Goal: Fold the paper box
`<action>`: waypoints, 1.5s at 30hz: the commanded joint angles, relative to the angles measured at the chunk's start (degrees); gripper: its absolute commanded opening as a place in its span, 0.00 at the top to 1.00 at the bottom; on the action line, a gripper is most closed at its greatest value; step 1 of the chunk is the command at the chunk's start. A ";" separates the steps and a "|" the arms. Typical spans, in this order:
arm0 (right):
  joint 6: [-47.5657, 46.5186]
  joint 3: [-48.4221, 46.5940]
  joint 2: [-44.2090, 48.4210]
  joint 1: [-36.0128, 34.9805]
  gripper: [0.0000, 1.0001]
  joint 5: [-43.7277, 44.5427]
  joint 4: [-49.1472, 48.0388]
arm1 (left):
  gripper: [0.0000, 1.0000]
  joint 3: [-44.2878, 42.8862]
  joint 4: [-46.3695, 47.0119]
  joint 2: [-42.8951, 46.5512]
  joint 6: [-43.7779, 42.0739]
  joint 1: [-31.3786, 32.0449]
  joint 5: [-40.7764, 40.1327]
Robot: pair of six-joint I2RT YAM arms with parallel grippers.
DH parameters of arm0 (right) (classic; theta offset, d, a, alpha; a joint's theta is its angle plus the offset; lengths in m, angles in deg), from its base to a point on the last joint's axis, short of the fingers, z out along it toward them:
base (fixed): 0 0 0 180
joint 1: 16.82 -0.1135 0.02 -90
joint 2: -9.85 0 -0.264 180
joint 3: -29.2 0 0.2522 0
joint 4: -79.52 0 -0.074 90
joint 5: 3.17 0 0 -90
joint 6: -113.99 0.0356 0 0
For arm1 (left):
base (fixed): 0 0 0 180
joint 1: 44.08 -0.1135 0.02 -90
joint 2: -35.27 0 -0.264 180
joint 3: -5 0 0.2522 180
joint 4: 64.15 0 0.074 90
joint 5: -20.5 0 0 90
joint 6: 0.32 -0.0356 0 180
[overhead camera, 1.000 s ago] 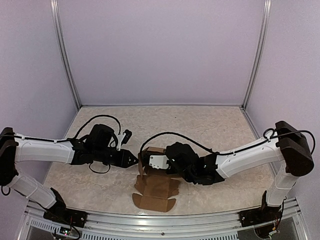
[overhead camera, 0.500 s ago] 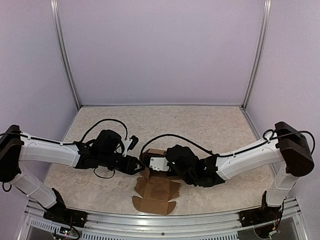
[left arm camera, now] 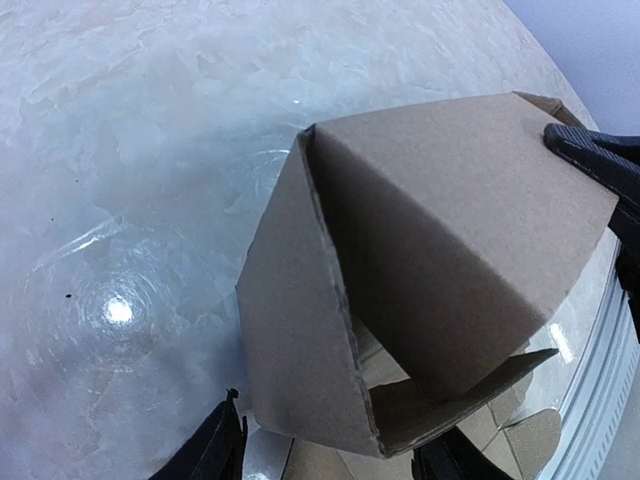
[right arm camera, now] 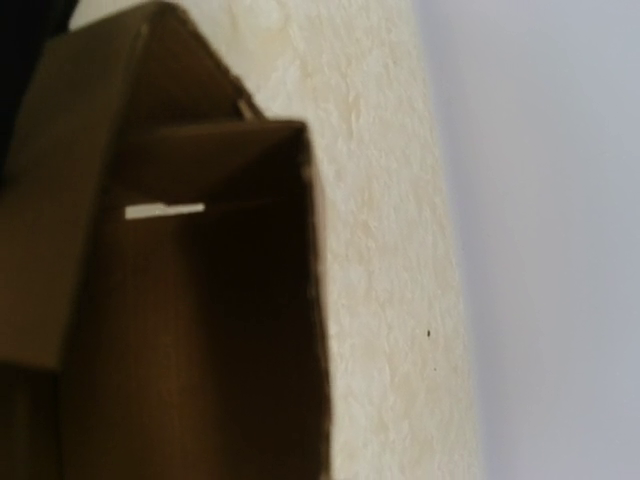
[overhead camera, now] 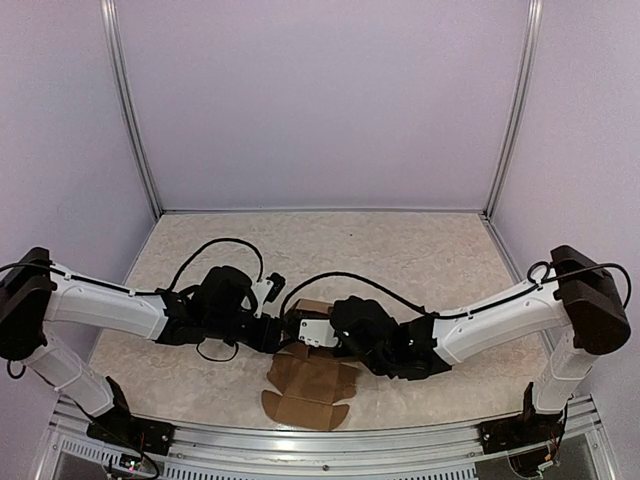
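From above, the paper box (overhead camera: 305, 392) sits at the near middle of the table (overhead camera: 420, 250), flaps flat in front, walls raised between both arms. The left wrist view shows the left fingers (left arm camera: 215, 450) released, straddling the box's lower corner, and the right fingers (left arm camera: 590, 150) clenched on its raised wall. The right wrist view shows the box's dark walls close up.

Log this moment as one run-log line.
paper box: partly folded, near flaps lying on table | left tool: open, straddling its corner | right tool: shut on its panel
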 commanded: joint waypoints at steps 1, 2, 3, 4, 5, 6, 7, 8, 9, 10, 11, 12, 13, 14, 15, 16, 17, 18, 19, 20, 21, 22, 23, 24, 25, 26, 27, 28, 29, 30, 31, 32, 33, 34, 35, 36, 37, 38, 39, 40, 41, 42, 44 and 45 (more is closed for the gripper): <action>2.15 0.73 -0.21 -1.97 1.00 -0.18 1.61 | 0.46 1.39 3.60 -0.40 -1.12 1.31 -3.75; 2.29 0.67 -0.53 -2.10 1.00 -0.03 1.73 | 0.46 1.66 3.77 -0.19 -1.18 1.48 -4.32; 2.32 0.59 -0.93 -2.31 1.00 0.35 1.82 | 0.46 1.88 3.88 0.03 -1.22 1.73 -4.75; 2.32 0.55 -1.31 -2.53 1.00 0.78 2.11 | 0.46 2.27 4.15 0.20 -1.18 1.96 -5.15; 2.32 0.47 -1.78 -2.62 1.00 1.15 2.22 | 0.46 2.69 4.52 0.65 -1.08 2.13 -5.58; 2.24 0.46 -2.03 -2.87 1.00 1.51 2.32 | 0.46 3.27 5.15 0.89 -0.87 2.33 -5.69; 2.21 0.46 -2.33 -3.07 1.00 1.67 2.50 | 0.46 3.81 5.73 1.16 -0.62 2.36 -5.74; 2.30 0.52 -2.54 -3.31 1.00 1.76 2.65 | 0.46 4.29 6.25 1.34 -0.43 2.44 -5.89; 2.23 0.63 -2.75 -3.50 1.00 1.97 2.77 | 0.46 4.78 6.70 1.67 -0.16 2.52 -5.97; 2.19 0.71 -3.00 -3.63 1.00 2.23 3.06 | 0.46 5.16 7.07 1.94 0.02 2.54 -6.05; 2.11 0.78 -3.22 -3.79 1.00 2.61 3.26 | 0.46 5.50 7.33 2.20 0.13 2.54 -6.06; 2.05 0.85 -3.41 -3.95 1.00 2.85 3.51 | 0.46 5.68 7.35 2.59 0.19 2.54 -6.13; 2.00 0.93 -3.55 -4.09 1.00 2.99 3.65 | 0.46 5.81 7.36 2.73 0.18 2.53 -6.23; 1.95 1.02 -3.68 -4.27 1.00 3.14 3.81 | 0.46 5.90 7.43 2.87 0.18 2.54 -6.24; 1.82 1.06 -3.78 -4.35 1.00 3.23 3.91 | 0.46 5.96 7.55 3.02 0.18 2.54 -6.14; 1.57 1.15 -3.97 -4.55 1.00 3.41 4.03 | 0.46 5.92 7.66 3.07 0.11 2.52 -5.96; 1.22 1.22 -4.30 -4.67 1.00 3.76 4.01 | 0.46 5.87 7.77 3.07 0.09 2.49 -5.78; 0.88 1.24 -4.64 -4.87 1.00 4.20 4.13 | 0.46 5.83 7.91 3.07 0.03 2.49 -5.61; 0.61 1.17 -5.05 -4.92 1.00 4.43 4.36 | 0.46 5.78 8.09 3.03 -0.06 2.53 -5.40; 0.57 1.08 -5.48 -4.98 1.00 4.79 4.59 | 0.46 5.79 8.26 3.09 -0.08 2.54 -5.26; 0.50 0.98 -5.79 -5.11 1.00 5.04 4.98 | 0.46 5.78 8.45 3.09 -0.15 2.54 -5.00; 0.43 0.79 -5.99 -5.22 1.00 5.18 5.32 | 0.46 5.74 8.57 3.14 -0.21 2.61 -4.86; 0.47 0.58 -6.17 -5.32 1.00 5.40 5.69 | 0.46 5.74 8.59 3.16 -0.30 2.63 -4.83; 0.33 0.49 -6.34 -5.37 1.00 5.62 5.85 | 0.46 5.67 8.66 3.16 -0.36 2.63 -4.75; 0.16 0.39 -6.52 -5.48 1.00 5.84 6.01 | 0.46 5.65 8.74 3.16 -0.49 2.71 -4.72; 0.13 0.34 -6.78 -5.54 1.00 6.21 6.23 | 0.46 5.59 8.88 3.24 -0.52 2.77 -4.74; 0.08 0.22 -7.00 -5.60 1.00 6.45 6.57 | 0.46 5.57 9.11 3.25 -0.58 2.80 -4.69; 0.31 0.12 -7.05 -5.68 1.00 6.38 6.85 | 0.46 5.56 9.38 3.18 -0.56 2.86 -4.59; 0.56 0.17 -7.00 -5.77 1.00 6.31 7.04 | 0.46 5.45 9.59 3.04 -0.56 2.89 -4.52; 0.83 0.15 -6.89 -5.89 1.00 6.21 7.38 | 0.46 5.29 9.76 2.71 -0.48 2.96 -4.32; 1.17 0.12 -6.80 -5.91 1.00 6.19 7.71 | 0.46 5.15 9.93 2.44 -0.51 2.98 -4.22; 1.56 0.11 -6.64 -5.94 1.00 6.18 7.93 | 0.46 4.94 10.11 2.12 -0.47 3.03 -4.21; 1.94 0.15 -6.50 -5.97 1.00 6.18 8.11 | 0.46 4.71 10.31 1.63 -0.44 3.05 -4.21; 2.36 0.19 -6.30 -6.04 1.00 6.01 8.33 | 0.46 4.31 10.51 1.28 -0.34 3.06 -4.17; 2.99 0.19 -5.98 -6.05 1.00 5.81 8.61 | 0.47 3.76 10.48 0.75 -0.35 3.07 -4.13; 3.69 0.13 -5.72 -6.04 1.00 5.35 9.02 | 0.49 3.13 10.33 0.32 -0.39 3.13 -4.21; 4.44 0.07 -5.38 -5.96 1.00 5.10 9.44 | 0.49 2.51 10.22 -0.40 -0.47 3.20 -4.40; 5.08 0.02 -5.11 -5.99 1.00 4.85 9.89 | 0.49 1.96 10.21 -0.92 -0.44 3.31 -4.65; 5.49 0.09 -4.96 -5.97 1.00 4.88 10.23 | 0.50 1.42 10.13 -1.29 -0.44 3.45 -4.97; 6.02 0.21 -4.86 -5.97 1.00 4.87 10.49 | 0.50 1.05 10.15 -1.67 -0.25 3.61 -5.49; 6.53 0.26 -4.72 -6.01 1.00 4.94 10.73 | 0.50 0.80 10.29 -1.87 -0.12 3.84 -6.29; 7.01 0.35 -4.67 -5.97 1.00 4.92 10.94 | 0.50 0.74 10.60 -2.07 0.03 4.11 -7.12; 8.18 0.50 -4.58 -5.94 1.00 4.60 11.55 | 0.51 0.64 11.31 -2.19 0.32 4.81 -9.50; 8.47 0.70 -4.58 -5.96 1.00 4.50 11.44 | 0.51 0.60 11.72 -2.20 0.47 5.34 -10.64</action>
